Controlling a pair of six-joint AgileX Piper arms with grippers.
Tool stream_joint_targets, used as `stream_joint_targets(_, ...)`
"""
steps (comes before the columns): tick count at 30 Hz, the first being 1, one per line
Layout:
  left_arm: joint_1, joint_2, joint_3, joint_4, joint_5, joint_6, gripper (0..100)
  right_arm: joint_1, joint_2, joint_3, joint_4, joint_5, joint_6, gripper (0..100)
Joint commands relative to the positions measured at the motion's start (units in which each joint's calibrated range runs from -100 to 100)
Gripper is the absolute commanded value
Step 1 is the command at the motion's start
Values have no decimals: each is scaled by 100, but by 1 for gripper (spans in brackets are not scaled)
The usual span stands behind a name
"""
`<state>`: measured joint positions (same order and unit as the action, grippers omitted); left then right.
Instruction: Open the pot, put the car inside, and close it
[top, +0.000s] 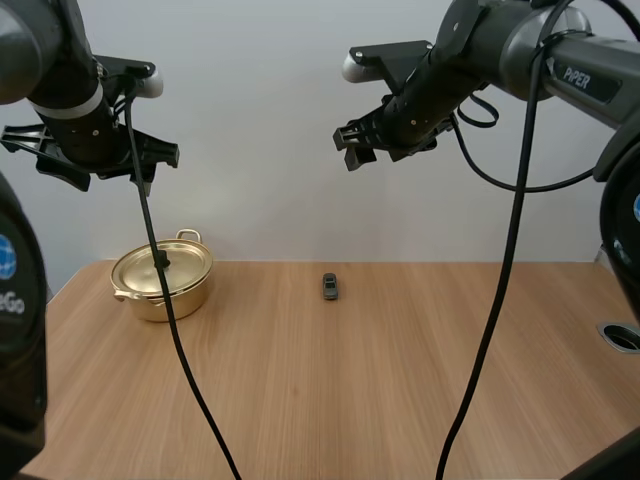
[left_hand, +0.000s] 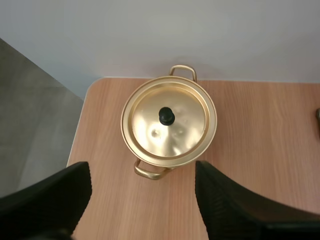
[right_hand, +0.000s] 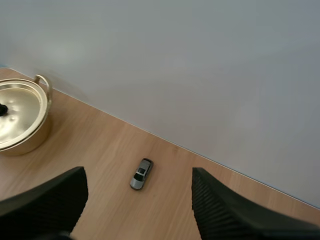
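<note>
My left gripper hung high over the far left corner of the table, fingers spread wide apart, nothing between them. Straight below sat the pot, close to that corner, lid on, black knob dead centre. My right gripper was up high too, with its own fingers apart and empty, above the middle of the far edge. And there was the car, small and grey, lying on the table near the far edge, about halfway along it and well apart from the pot.

Score so far, as I judged it: nothing done. Lid not lifted, car not touched, pot shut. All three steps were left: take the lid off by the knob, carry the car over and drop it in, set the lid back. Left looked lined up for the lid, right for the car.

Writing: "PiPER" in white on my right arm. On my left arm's base there were letters cut off at the side, ending in "Go". Nothing readable on pot or car.
</note>
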<state>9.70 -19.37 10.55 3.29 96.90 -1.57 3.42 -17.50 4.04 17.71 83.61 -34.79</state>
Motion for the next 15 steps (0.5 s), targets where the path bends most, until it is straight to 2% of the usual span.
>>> stream_joint_targets(1,2,116,5,11,-36,55,100,3,4,-45,389,1639,-4,100)
stream_joint_targets(6,2,377,47,40,-404,-87,100,3,4,-45,1048,1119,-4,100)
stream_joint_targets(11,2,517,301,1,-1328,-135,100,3,99,-45,1073,383,-180,100)
stream_joint_targets(15,2,770,377,-11,-2067,-360,100,3,110,-30,946,917,-271,100)
